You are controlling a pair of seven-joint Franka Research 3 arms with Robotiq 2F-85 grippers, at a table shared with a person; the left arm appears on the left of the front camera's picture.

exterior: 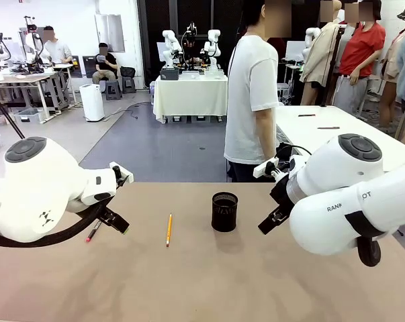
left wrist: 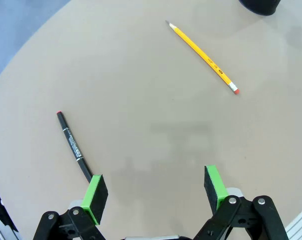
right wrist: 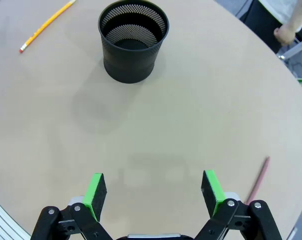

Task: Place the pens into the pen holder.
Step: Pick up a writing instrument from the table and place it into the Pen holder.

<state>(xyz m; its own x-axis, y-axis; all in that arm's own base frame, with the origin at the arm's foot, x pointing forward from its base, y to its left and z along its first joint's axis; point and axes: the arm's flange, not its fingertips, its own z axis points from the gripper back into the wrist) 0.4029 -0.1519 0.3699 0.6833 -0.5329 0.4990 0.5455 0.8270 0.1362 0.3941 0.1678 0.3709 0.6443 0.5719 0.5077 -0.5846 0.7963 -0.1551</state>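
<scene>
**Two arms over a tan, matt bench (exterior: 209, 282).** Both sets of fingers are spread wide and hold nothing.

**Left fingers (left wrist: 96, 192):** green rectangular pads on black linkages hover above the bench. A slim black pen (left wrist: 70, 141), with a small red tip and white print along its barrel, lies slanted ahead of one pad. Its near end passes out of sight behind that pad, but the pad does not touch it. Farther ahead, across bare bench and well apart from the pen, lies a yellow pencil (left wrist: 203, 56) with a sharpened point and a pinkish-red eraser. Beyond it, at the view's top edge, is the dark curve of the pen holder.

**Right fingers (right wrist: 211, 192):** the pen holder (right wrist: 133, 40) stands upright ahead of them, well apart. It is a black wire-mesh cylinder, seen here from above, so the perforated wall shows from inside. A thin reddish-brown pen (right wrist: 258, 180) lies just outside one pad, its near end hidden behind the linkage. The pencil's eraser end lies to the left of the holder. A person's hand (right wrist: 283, 32) hangs past the bench's far edge.

**Front view:** the holder stands between the two sets of fingers, and the pencil lies between the holder and the left fingers. All three writing sticks lie flat on the bench, outside the holder. The person in a white T-shirt (exterior: 252, 87) stands at the far side
</scene>
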